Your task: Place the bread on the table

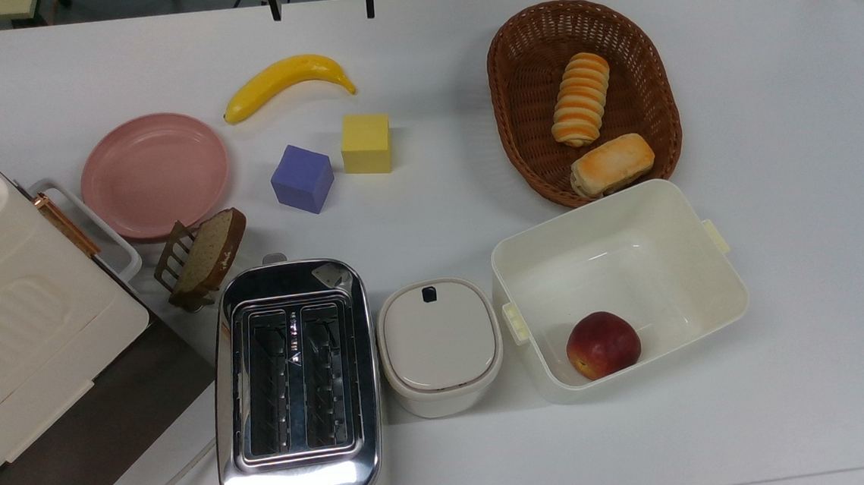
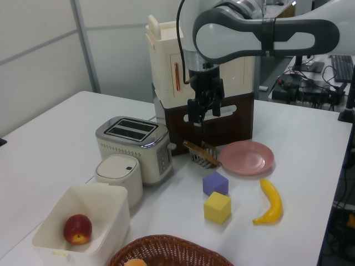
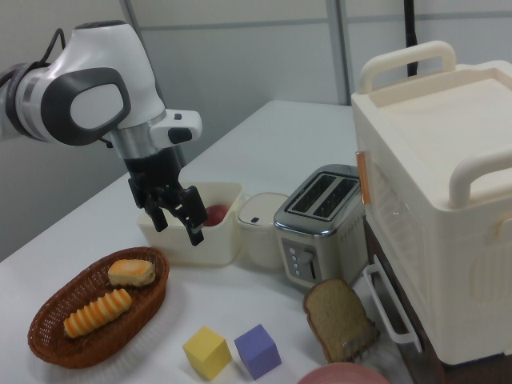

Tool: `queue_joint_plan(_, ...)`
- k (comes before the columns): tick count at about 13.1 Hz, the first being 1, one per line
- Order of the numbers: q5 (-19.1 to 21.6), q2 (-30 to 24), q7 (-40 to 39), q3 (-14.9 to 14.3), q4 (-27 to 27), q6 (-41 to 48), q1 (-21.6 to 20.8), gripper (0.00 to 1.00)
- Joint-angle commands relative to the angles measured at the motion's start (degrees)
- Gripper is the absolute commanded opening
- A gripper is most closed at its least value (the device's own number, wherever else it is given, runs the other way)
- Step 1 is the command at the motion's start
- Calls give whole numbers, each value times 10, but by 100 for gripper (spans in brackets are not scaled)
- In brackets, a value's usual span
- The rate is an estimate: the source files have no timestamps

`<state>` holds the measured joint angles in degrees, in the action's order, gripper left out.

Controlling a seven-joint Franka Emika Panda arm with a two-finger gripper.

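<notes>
Basket (image 2: pixel 172 252) and bread (image 2: pixel 136 262) cut by the left view's bottom edge.

We note the bread (image 1: pixel 581 99), a long ribbed roll banded orange and cream, lying flat inside the brown wicker basket (image 1: pixel 516 138), not on the table (image 1: pixel 777 173). In the top view it runs lengthwise along the basket, its lower end just beside a short golden bun (image 1: pixel 612 164). The table is a plain white smooth top bearing everything else.
</notes>
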<state>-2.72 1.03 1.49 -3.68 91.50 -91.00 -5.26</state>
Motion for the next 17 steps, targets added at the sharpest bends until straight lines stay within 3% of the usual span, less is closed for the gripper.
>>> queue_joint_plan(1,11,30,-5,-7,-48,45,1,100)
queue_joint_plan(10,26,45,-24,-10,-54,41,3,100)
queue_joint_plan(17,32,44,11,-11,-55,40,3,100)
